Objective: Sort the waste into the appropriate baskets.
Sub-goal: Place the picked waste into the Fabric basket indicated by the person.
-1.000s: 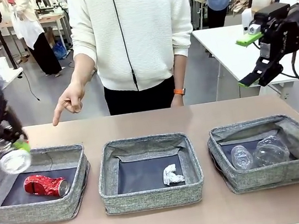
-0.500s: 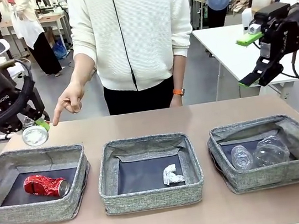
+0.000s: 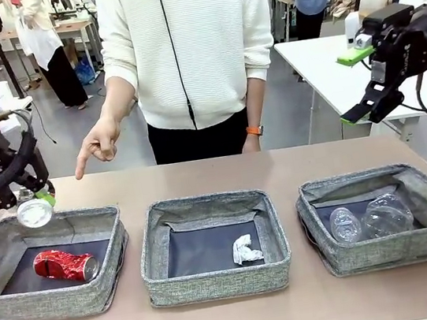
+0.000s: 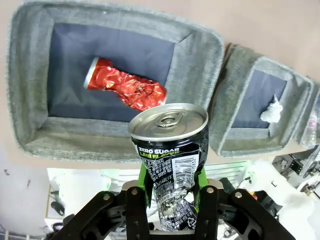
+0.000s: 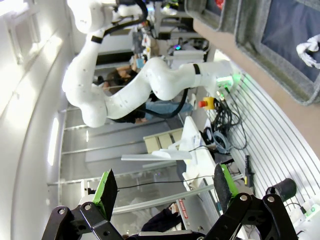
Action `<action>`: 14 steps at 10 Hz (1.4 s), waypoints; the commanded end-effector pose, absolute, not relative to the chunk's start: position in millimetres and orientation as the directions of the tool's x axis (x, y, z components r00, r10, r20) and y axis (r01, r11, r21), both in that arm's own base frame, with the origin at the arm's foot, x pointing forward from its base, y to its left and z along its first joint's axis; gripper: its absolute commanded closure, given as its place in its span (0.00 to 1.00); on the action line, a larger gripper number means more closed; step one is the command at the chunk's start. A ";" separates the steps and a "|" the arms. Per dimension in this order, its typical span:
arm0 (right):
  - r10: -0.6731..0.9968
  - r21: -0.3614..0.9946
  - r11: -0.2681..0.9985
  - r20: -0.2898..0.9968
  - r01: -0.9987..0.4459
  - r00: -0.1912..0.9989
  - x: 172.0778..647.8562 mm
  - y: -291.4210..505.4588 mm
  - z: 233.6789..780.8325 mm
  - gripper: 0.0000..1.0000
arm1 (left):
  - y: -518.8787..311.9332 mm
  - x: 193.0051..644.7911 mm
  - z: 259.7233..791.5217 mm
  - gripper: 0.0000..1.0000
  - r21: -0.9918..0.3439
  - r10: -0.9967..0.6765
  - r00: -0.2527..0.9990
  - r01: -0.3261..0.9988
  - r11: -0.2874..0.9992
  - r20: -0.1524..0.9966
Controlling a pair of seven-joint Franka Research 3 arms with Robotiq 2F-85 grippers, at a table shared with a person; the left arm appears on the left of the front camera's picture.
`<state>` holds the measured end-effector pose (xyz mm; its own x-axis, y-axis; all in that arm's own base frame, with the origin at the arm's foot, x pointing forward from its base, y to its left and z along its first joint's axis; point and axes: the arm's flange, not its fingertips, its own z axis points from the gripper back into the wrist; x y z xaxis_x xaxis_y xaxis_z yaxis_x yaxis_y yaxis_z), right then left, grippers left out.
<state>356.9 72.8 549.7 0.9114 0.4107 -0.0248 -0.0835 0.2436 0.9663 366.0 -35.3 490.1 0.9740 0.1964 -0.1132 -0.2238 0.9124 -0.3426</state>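
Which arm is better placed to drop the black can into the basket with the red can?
Left. Its tool already grips the black can above that basket's far edge. The right tool is open, raised far away.

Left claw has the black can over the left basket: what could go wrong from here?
1. The left claw grips the black-and-silver can low on its dented body, so it may slip or tip early.
2. In the front view the can hangs near the far rim of the left basket; released there, it might hit the rim and land on the table.
3. The person's hand points close by; a swing could brush it.
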 end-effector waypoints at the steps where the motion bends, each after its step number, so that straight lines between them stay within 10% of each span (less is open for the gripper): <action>1: 0.394 0.970 0.225 -0.006 -0.090 0.919 356.9 75.2 550.3 0.00 | -23.6 363.4 479.8 0.60 -0.336 0.221 0.967 -0.250 0.908 -0.125; 4: 0.394 0.970 0.225 -0.006 -0.090 0.919 356.9 75.2 550.3 0.00 | -15.3 363.9 467.6 0.60 -0.381 0.244 0.963 -0.268 0.885 -0.112; 6: 0.394 0.970 0.225 -0.006 -0.090 0.919 356.9 75.2 550.3 0.00 | -17.5 363.4 470.3 0.03 -0.366 0.247 0.965 -0.263 0.893 -0.092; 14: 0.394 0.970 0.225 -0.006 -0.090 0.919 356.9 75.2 550.3 0.00 | -15.9 356.9 485.1 0.00 -0.519 0.164 0.980 -0.199 0.831 -0.113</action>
